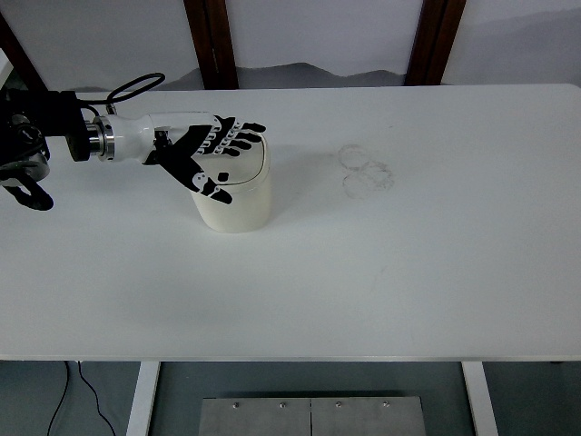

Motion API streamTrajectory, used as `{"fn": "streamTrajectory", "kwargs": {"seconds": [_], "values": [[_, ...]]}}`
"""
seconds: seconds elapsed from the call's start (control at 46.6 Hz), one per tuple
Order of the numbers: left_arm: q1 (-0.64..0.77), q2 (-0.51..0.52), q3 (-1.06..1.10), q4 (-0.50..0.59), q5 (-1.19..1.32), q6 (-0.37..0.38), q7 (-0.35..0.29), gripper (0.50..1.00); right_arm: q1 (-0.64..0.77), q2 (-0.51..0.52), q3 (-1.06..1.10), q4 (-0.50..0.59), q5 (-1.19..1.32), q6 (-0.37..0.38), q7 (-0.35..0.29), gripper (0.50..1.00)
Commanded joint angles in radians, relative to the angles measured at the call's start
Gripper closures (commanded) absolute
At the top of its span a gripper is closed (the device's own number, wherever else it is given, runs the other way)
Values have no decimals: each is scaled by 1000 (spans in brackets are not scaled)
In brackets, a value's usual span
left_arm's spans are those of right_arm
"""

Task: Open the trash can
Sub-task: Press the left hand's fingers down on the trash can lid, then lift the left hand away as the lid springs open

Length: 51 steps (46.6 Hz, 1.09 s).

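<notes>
A small cream-white trash can [238, 202] stands upright on the white table [381, 272], left of centre. Its swing lid [245, 166] sits across the top. My left hand [216, 150], white with black finger pads, comes in from the left and hovers flat over the can's top, fingers spread and reaching over the lid. The thumb [211, 186] hangs down over the can's left upper side. The hand holds nothing. I cannot tell whether the fingers touch the lid. The right arm is out of view.
Faint ring-shaped marks [365, 173] lie on the table right of the can. A black cable [136, 86] loops behind the left forearm. Dark wooden posts [211, 41] stand behind the table's far edge. A metal base plate [311, 416] shows below the front edge.
</notes>
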Motion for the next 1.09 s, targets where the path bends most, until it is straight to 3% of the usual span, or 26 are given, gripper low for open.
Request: {"fn": "streamTrajectory", "kwargs": {"seconds": [0.0, 0.3, 0.536, 1.073], "values": [[1, -2, 0, -7, 0, 8, 2, 500, 0, 0, 0, 0, 0, 0, 0, 505], [-4, 25, 0, -99, 0, 31, 11, 500, 0, 0, 0, 0, 0, 0, 0, 507], [-1, 128, 2, -165, 0, 43, 11, 500, 0, 0, 0, 0, -1, 0, 0, 505], [77, 148, -1, -172, -3, 49, 0, 500, 0, 0, 0, 0, -1, -1, 0, 505]]}}
